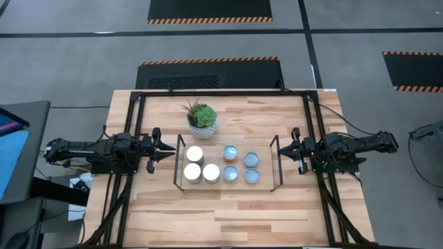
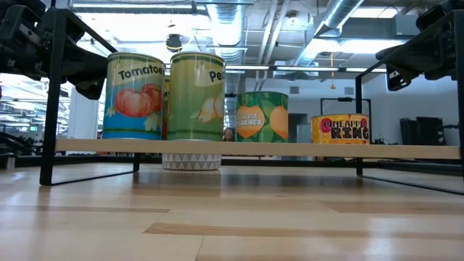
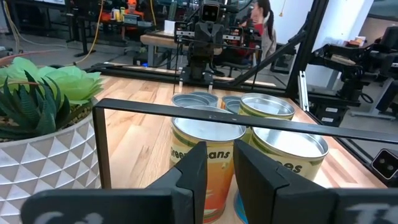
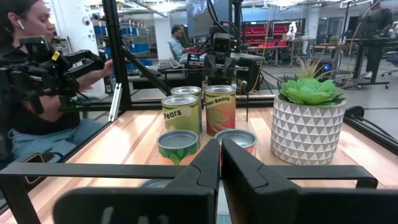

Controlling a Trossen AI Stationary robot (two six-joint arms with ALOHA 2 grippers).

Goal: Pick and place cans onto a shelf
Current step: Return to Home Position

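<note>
Light-wood shelf (image 2: 290, 149) is seen crossing the middle of the table, with black wire uprights at its two short ends, and the cans (image 1: 211, 173) are all stood upright on it, close together in two rough rows. From table height, a tall tomatoes can (image 2: 134, 96) and a tall pears can (image 2: 196, 96) are shown just beside each other, then a shorter sliced peaches can (image 2: 262, 116) and a squat pineapple rings can (image 2: 340, 129). A succulent in a white patterned pot (image 1: 202, 121) is placed behind the shelf. The left gripper (image 1: 168, 153) is held just outside one short end and the right gripper (image 1: 282, 147) just outside the other; on each, the fingers are drawn almost together and nothing is held. The cans are judged to be rigid metal, probably full and fairly heavy, with smooth printed sides that could slip. Each would best be taken across its round side wall, around mid-height on the tall ones so they are not tipped, and from the outer side, since little room is left between neighbours.
</note>
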